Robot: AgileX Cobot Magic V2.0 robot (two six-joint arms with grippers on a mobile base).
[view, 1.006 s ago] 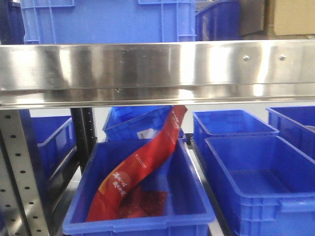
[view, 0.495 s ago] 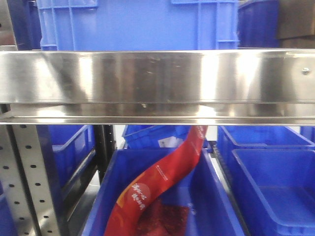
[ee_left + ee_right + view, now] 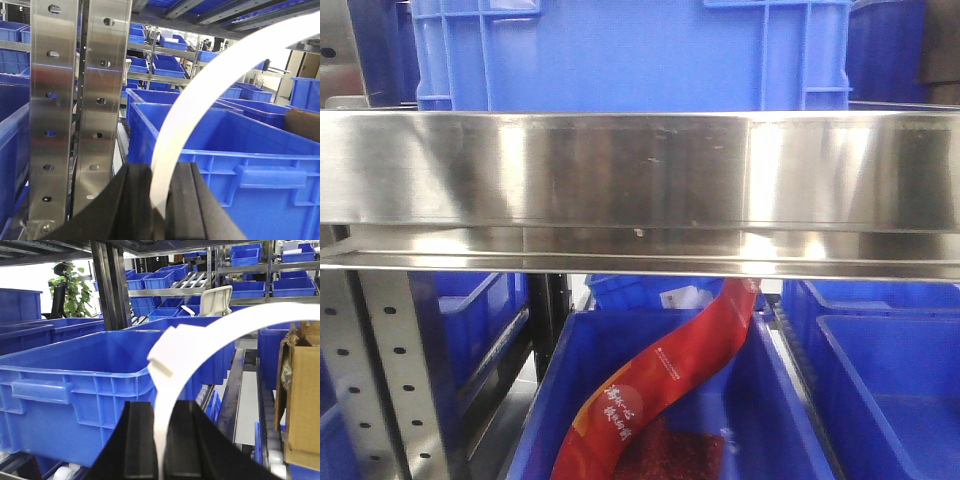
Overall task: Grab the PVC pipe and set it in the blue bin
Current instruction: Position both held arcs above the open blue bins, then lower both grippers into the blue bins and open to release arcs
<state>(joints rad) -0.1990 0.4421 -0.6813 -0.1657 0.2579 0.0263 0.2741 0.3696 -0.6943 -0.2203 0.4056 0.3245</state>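
Grips the PVC pipe in the closed right hand, just under its thick collar. Seems light, stiff and slick; safest held beside that collar. Pinches a flat white strip in the closed left hand. Just beyond, open blue bin; cardboard box beside it could snag the arc.

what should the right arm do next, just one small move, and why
Probably ease the right end effector forward and leftward until it hangs over the blue bin's open top. The PVC pipe looks pinched between its fingers, and in the right wrist view the bin stands ahead and to the left, not yet underneath, so letting go here would likely miss it.
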